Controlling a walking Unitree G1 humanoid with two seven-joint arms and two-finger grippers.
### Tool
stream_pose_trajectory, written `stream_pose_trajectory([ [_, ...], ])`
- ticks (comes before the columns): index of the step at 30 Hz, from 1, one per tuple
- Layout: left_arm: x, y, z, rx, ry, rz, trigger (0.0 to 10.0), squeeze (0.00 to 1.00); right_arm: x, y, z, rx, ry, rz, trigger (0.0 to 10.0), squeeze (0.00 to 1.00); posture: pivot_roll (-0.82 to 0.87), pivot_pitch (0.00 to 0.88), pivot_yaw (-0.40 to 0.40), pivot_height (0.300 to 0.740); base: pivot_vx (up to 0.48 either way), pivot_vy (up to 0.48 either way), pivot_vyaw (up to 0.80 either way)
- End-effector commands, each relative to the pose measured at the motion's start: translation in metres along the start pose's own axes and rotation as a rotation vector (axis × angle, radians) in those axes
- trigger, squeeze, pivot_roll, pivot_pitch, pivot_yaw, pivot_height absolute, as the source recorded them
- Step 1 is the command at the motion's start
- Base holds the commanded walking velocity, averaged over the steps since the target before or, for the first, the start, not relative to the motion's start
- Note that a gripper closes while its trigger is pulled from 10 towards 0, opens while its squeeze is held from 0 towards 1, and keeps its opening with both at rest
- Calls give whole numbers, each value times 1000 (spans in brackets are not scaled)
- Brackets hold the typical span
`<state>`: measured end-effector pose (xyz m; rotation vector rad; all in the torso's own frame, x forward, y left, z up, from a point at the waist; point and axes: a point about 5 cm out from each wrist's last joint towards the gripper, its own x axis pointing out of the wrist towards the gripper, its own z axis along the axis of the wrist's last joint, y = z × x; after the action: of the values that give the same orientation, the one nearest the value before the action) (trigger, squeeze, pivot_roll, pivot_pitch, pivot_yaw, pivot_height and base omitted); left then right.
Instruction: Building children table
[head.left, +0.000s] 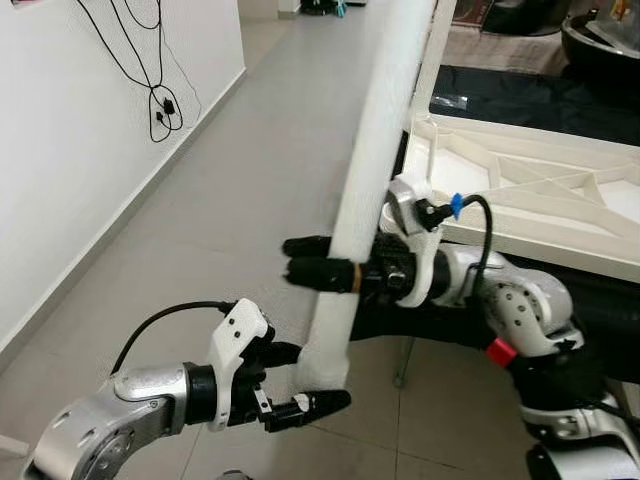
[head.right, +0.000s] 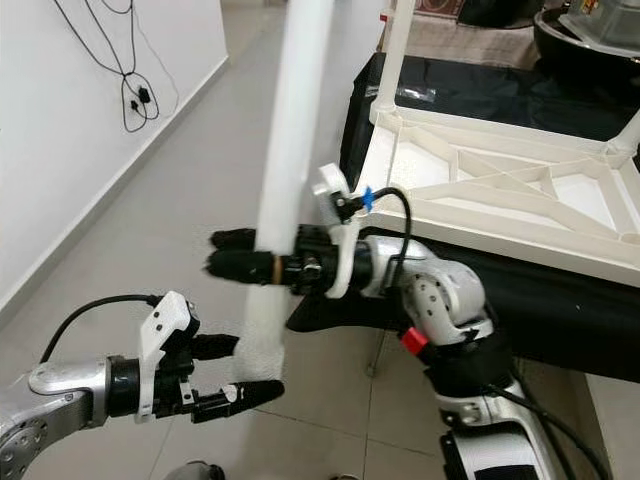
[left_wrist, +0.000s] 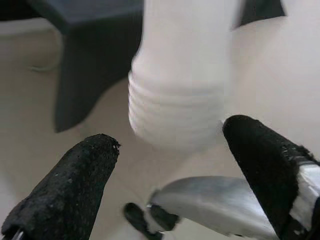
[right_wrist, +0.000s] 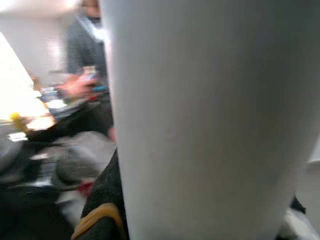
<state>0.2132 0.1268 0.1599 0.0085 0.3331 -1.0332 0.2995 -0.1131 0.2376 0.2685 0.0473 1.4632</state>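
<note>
At frame centre, the right gripper (head.left: 305, 260) is clamping the white table leg (head.left: 365, 170); the left gripper (head.left: 310, 378), fingers spread around its threaded end, is not holding it.

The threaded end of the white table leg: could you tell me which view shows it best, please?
The left wrist view: the white table leg ends in clear ridges between the left gripper jaws. Both eye views show its length, the end blurred. The right wrist view shows smooth shaft.

Likely a home, tiled floor (head.left: 250, 150), white wall (head.left: 60, 150), dangling cables (head.left: 160, 105)
</note>
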Motion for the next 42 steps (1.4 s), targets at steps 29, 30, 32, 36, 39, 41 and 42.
stream_pose_trajectory([
  [29,-5,40,61,167,-476,963,10000,0,-62,-48,53,-573,-374,-1360,10000,0,116,98,-45,740,0,0,-79],
  [30,-4,40,61,173,-477,967,10000,0,-60,-48,53,-579,-378,-1363,10000,0,116,98,-45,740,0,0,0],
  [32,-3,39,62,181,-477,970,10000,0,-58,-49,55,-582,-390,-1369,10000,0,115,99,-47,740,0,0,0],
  [36,-2,39,63,184,-479,970,10000,0,-56,-48,61,-580,-426,-1364,10000,0,114,103,-48,740,124,0,0],
  [39,-1,39,63,183,-482,971,10000,0,-55,-47,65,-593,-442,-1369,10000,0,112,104,-48,740,264,0,0],
  [41,0,38,62,180,-482,968,10000,0,-53,-47,70,-601,-458,-1357,10000,0,113,105,-48,740,274,0,0],
  [42,0,38,62,180,-482,968,10000,0,-53,-47,70,-601,-458,-1357,10000,0,113,105,-48,740,274,0,0],
])
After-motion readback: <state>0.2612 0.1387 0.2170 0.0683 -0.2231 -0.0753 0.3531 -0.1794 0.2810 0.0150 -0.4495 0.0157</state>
